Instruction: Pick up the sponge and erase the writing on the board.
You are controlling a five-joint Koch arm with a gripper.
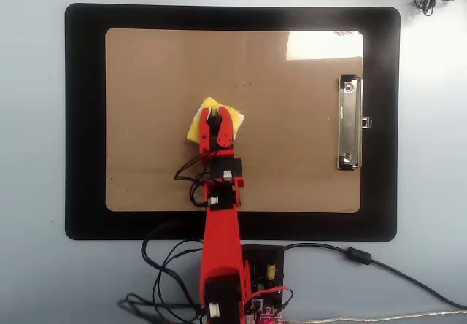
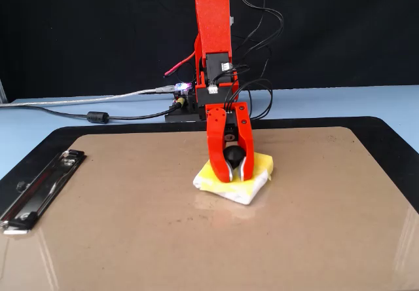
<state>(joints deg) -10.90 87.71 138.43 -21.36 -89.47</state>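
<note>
The end effector (image 2: 234,173) is closed on the round black knob (image 2: 232,155) of the sponge (image 2: 252,185), with one red jaw on each side of the knob, so the pick-up part of the task is already done, and the sponge is pressed flat on the board (image 2: 131,238). In the overhead view the sponge (image 1: 198,120) lies a little toward 9 o'clock from the middle of the board (image 1: 292,163), and the arm (image 1: 220,236) reaches to it from the 6 o'clock edge; the metal clip (image 1: 349,123) is well apart, at the 3 o'clock side. I look for the writing, but in both views I cannot find any black outline on the brown surface. Only a few faint small specks show near 12 o'clock from the sponge in the overhead view, and they are too small to say what they are. Part of the board is hidden under the sponge and under the arm, so something may be left there, I cannot tell. My judgement is that the erasing is nearly complete or complete: the open surface looks clean, with only a bright reflection toward the 1 o'clock corner. What is possibly left is a check of the covered area, one more wipe if a mark shows there, and then to lift or release the sponge. The black mat (image 1: 84,120) under the board and the cables (image 1: 408,273) on the counter (image 1: 33,265) lie clear of the wiping area.
</note>
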